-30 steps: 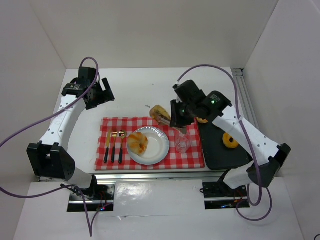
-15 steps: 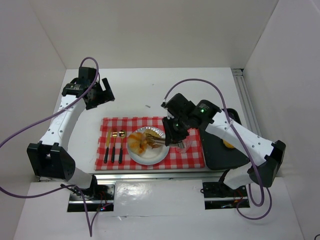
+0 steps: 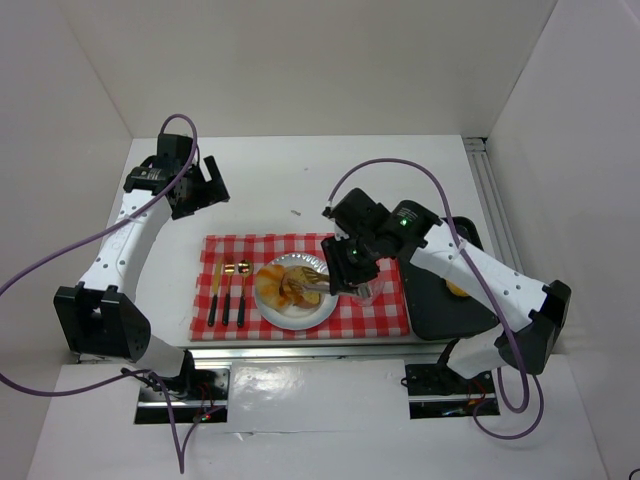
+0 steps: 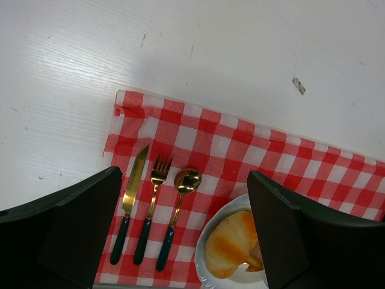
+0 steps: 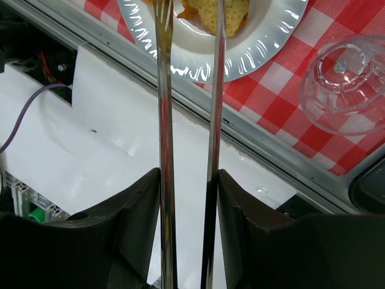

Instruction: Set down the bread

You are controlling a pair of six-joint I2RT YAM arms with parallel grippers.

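Observation:
The puffy roll (image 3: 272,285) lies on the white plate (image 3: 318,318) on the checkered cloth. The flat toasted slice (image 3: 298,287) sits on the plate right beside it. My right gripper (image 3: 347,268) is part open around metal tongs (image 3: 315,283) whose tips reach down onto the slice. In the right wrist view the tongs (image 5: 163,120) run between my fingers (image 5: 135,211) to the slice (image 5: 213,12) on the plate (image 5: 264,42). My left gripper (image 3: 205,185) is open and empty, high over the far left; its view shows the roll (image 4: 231,244).
A knife (image 3: 214,292), fork (image 3: 228,290) and spoon (image 3: 243,290) lie on the red checkered cloth (image 3: 380,318) left of the plate. A clear glass (image 3: 365,292) stands right of the plate. A black tray (image 3: 440,310) at the right holds an orange doughnut (image 3: 458,290).
My right arm has swung from behind the cloth to over the plate and come down. The toasted slice went with the tongs and now rests beside the roll. The left arm is still.

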